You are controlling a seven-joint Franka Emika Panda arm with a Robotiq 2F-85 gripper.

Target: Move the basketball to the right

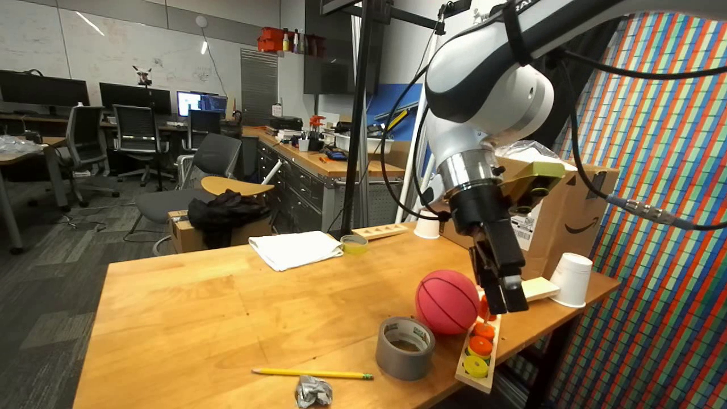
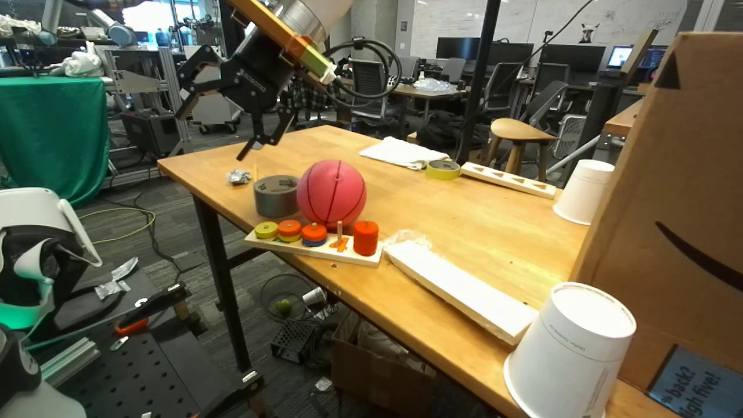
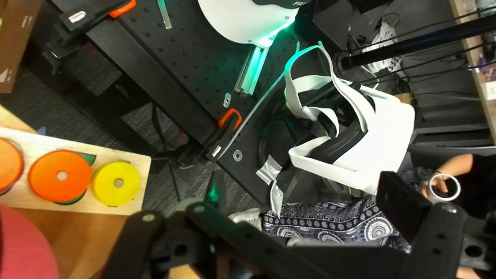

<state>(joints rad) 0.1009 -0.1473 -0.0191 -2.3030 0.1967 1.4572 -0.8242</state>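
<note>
The basketball (image 1: 447, 302) is a pinkish-red ball with dark seams. It rests on the wooden table beside the grey tape roll (image 1: 392, 355), and also shows in an exterior view (image 2: 332, 193). Only its edge shows at the lower left of the wrist view (image 3: 23, 248). My gripper (image 2: 212, 134) is open with nothing between its fingers. It is raised above the table, apart from the ball. In an exterior view the gripper (image 1: 509, 301) overlaps the area right of the ball. In the wrist view its spread fingers (image 3: 306, 190) frame the floor and a person's legs.
A wooden peg toy with coloured discs (image 2: 316, 249) lies by the ball along the table edge. Foil (image 2: 238, 177), a pencil (image 1: 312, 374), a white cloth (image 1: 296, 250), a long white block (image 2: 458, 287), paper cups (image 2: 572, 354) and a cardboard box (image 2: 656, 232) are around.
</note>
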